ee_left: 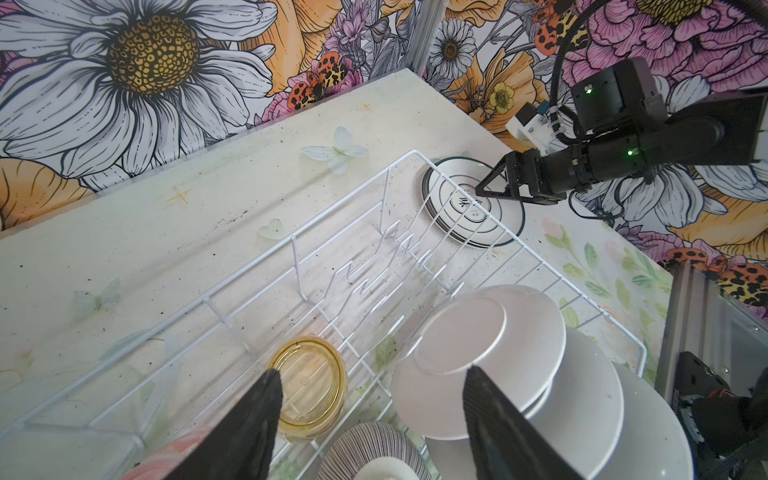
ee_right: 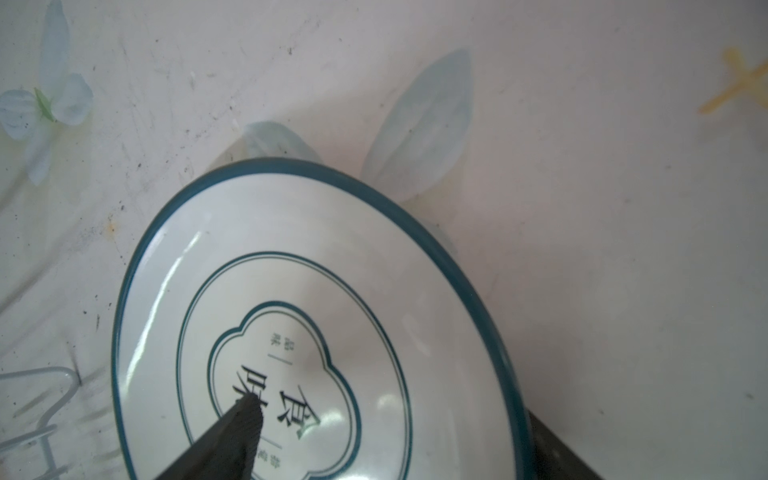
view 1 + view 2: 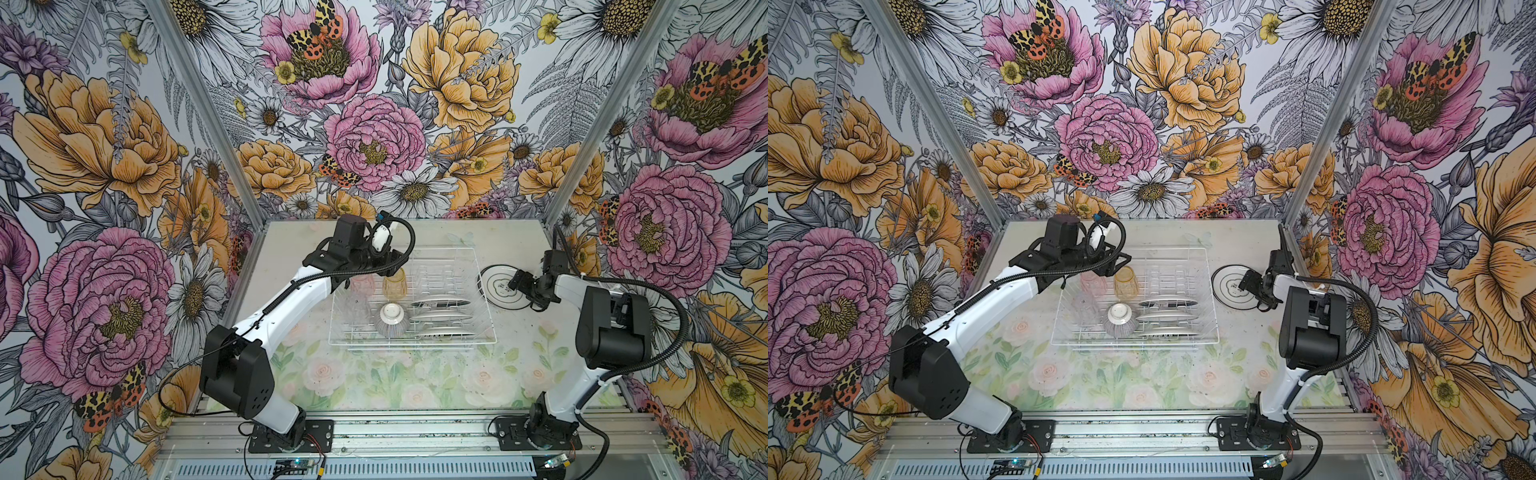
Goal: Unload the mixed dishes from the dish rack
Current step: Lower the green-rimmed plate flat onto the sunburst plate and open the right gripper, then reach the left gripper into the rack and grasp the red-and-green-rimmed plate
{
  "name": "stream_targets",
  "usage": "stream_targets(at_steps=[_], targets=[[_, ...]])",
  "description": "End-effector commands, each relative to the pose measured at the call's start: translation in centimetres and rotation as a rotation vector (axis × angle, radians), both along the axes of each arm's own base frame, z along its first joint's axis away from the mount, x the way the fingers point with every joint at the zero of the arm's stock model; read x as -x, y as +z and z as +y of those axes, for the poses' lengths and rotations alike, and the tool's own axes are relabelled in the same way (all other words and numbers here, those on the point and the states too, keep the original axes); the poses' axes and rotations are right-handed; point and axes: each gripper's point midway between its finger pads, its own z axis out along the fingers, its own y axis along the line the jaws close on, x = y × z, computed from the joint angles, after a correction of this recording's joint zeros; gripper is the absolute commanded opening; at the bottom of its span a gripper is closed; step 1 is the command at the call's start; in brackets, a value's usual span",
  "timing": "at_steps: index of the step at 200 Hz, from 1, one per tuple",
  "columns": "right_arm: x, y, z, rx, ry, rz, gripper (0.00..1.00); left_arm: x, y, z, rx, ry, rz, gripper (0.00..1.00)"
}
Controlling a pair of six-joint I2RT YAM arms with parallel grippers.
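The right end effector (image 3: 512, 285) hovers low over a teal-rimmed plate (image 3: 496, 301). Its fingers are spread wide and grip nothing: one is above the printed centre, and the other seems to sit outside the rim. That plate lies flat and face up on the table (image 3: 374, 382), just outside the right-hand wire wall of the dish rack (image 3: 478, 332), so the wall stands between it and the dishes inside. The left end effector (image 1: 372, 388) hangs over the rack's left half with its fingers apart and empty. One fingertip (image 1: 266, 399) is just above the edge of the amber tumbler (image 1: 309, 384), and the other is over the nearest of three white plates (image 3: 440, 318). These stand on edge in a row between upright prongs (image 1: 399, 232) in the rack's right half. Crowded close below the left end effector are the pink tumbler (image 3: 362, 284), just beside the amber one, and the ribbed bowl (image 3: 390, 322), upside down with its white foot up. A clear tumbler (image 3: 359, 309) stands to the left of the bowl.
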Motion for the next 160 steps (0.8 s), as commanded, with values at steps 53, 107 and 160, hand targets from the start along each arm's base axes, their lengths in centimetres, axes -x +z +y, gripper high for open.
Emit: stream_targets(at_steps=[53,107,160], targets=[[-0.8,0.1,0.1,0.035,0.023,0.009,0.90,-0.1,-1.1,-0.2,-0.048,-0.015,0.007,0.71],[0.5,4.5,-2.2,0.057,-0.016,-0.075,0.90,1.7,-1.5,-2.6,-0.161,-0.128,-0.026,0.71],[2.2,9.3,-1.5,0.072,0.008,-0.163,0.92,6.3,-2.1,-6.5,-0.317,-0.372,-0.145,0.71]])
